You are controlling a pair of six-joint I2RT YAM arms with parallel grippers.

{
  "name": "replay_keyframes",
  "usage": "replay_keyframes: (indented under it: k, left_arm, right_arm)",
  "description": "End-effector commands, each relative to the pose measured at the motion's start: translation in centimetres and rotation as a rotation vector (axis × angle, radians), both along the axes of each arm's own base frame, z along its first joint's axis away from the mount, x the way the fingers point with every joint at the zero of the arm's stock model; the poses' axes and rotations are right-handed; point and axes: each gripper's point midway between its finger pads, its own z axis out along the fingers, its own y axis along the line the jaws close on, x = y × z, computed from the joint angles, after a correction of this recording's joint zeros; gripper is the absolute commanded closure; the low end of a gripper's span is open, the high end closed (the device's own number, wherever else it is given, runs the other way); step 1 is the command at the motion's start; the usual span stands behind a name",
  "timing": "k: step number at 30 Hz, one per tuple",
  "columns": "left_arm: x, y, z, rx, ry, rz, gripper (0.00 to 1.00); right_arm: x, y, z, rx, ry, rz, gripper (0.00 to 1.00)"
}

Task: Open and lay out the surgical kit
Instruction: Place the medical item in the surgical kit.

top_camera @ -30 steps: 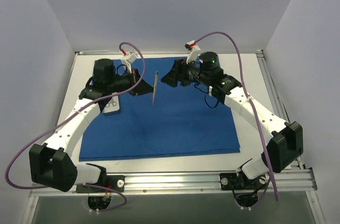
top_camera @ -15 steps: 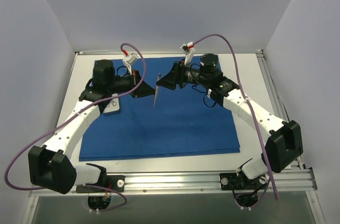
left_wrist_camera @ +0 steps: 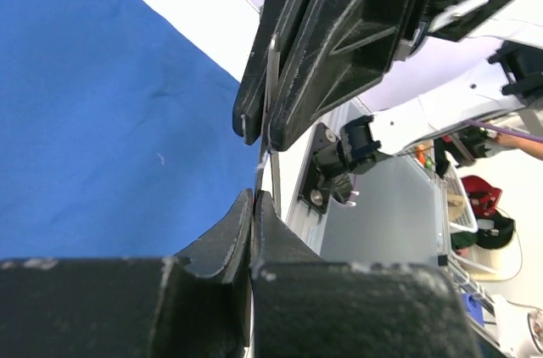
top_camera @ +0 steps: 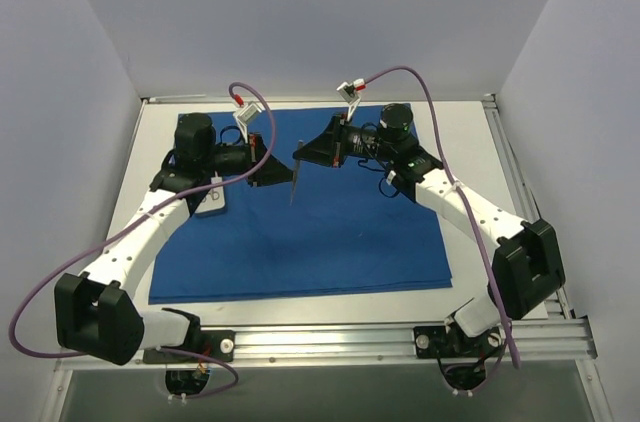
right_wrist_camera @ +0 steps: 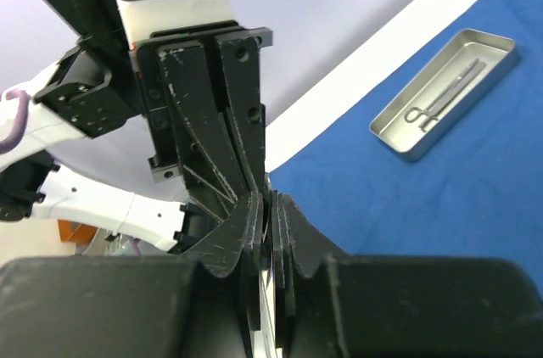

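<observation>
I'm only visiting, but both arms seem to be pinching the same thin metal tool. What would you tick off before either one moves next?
1. Left gripper shut on the metal instrument: ok.
2. Right gripper shut on its upper end: ok.
3. Right grip firm enough for the left to let go: cannot tell.
4. Instrument's lower tip clear of the blue cloth: cannot tell.
5. Cloth spread flat: ok.
6. Tray out of the way, on the cloth's left edge, with a scissors-like tool lying in it: ok.
</observation>
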Motion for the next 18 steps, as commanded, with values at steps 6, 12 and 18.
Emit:
replay_keyframes:
  k: [6, 12, 18]
  left_arm:
    - [-0.4, 0.5, 1.5, -0.01, -0.115, 0.012, 0.37]
    - [-0.7, 1.1, 2.2, -0.053, -0.207, 0.075, 0.27]
    - [-1.4, 1.5, 3.8, -0.126, -0.271, 0.102, 0.22]
  right_arm:
    - [-0.9, -0.5, 1.5, 0.062, -0.024, 0.023, 1.0]
    - [-1.1, -1.2, 1.3, 0.028, -0.002, -0.017, 1.0]
    - [-1.9, -1.3, 1.7, 0.031, -0.012, -0.004, 1.0]
